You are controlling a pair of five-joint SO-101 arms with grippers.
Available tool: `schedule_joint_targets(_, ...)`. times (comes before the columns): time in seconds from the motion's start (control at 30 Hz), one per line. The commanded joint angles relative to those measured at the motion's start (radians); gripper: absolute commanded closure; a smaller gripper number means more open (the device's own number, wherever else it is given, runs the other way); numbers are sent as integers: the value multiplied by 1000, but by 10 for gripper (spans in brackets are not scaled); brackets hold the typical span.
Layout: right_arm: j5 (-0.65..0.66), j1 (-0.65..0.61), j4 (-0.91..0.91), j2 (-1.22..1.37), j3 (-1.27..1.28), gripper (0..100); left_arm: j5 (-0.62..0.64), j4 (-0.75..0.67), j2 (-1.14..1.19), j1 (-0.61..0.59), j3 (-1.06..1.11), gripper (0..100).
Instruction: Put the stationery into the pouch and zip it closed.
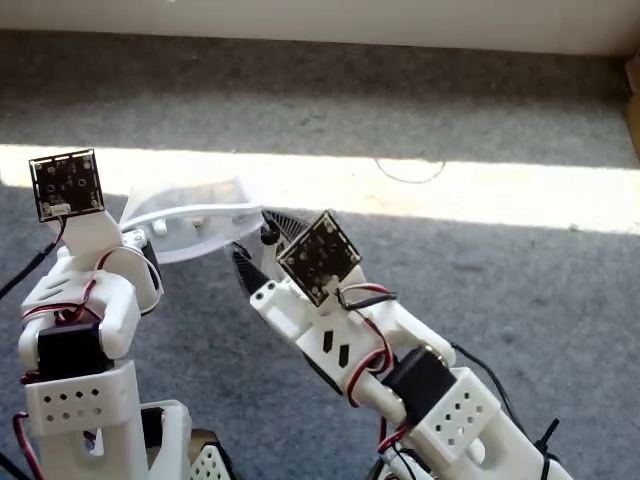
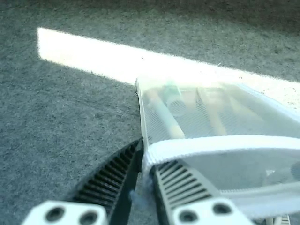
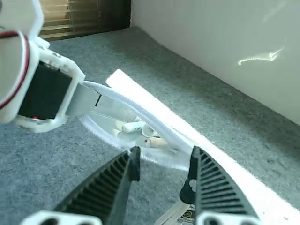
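Right arm [image 1: 400,370] and left arm [image 1: 80,350], from 5 and 7 o'clock overhead, flank the translucent mesh pouch [image 1: 190,225] at 10 o'clock. Left wrist view: left gripper [image 2: 146,164] clamps its white zipper edge, pens [image 2: 164,115] inside. Right wrist view: right gripper [image 3: 164,157], jaws apart, faces the gaping mouth.

A bright band of sunlight [image 1: 500,190] cuts across grey carpet [image 1: 300,100], which lies in shade on either side of it. Beyond the band, a pale wall [image 3: 211,42] rises from the carpet's far edge and carries a thin streak of reflected light [image 3: 260,57]. Slatted wooden blinds [image 3: 79,16] stand past one end of the band, at the corner where the wall stops. A thin loop of cord [image 1: 408,175] lies on the band's far edge.
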Motion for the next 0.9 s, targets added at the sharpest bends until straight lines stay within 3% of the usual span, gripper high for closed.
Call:
schedule_joint_targets(0.0, -78, 15, 87, -65, -59, 828, -9, -21, -18, 15, -7, 989)
schedule_joint_targets(0.17, -95, 19, 176, -71, -61, 828, -6, -21, -18, 13, -7, 989)
schedule_joint_targets(0.7, -98, 252, 189, -67, -53, 828, 48, -43, -19, -79, -8, 989)
schedule_joint_targets(0.87, -98, 263, 251, 31, -61, 828, 48, -43, -19, -79, -8, 989)
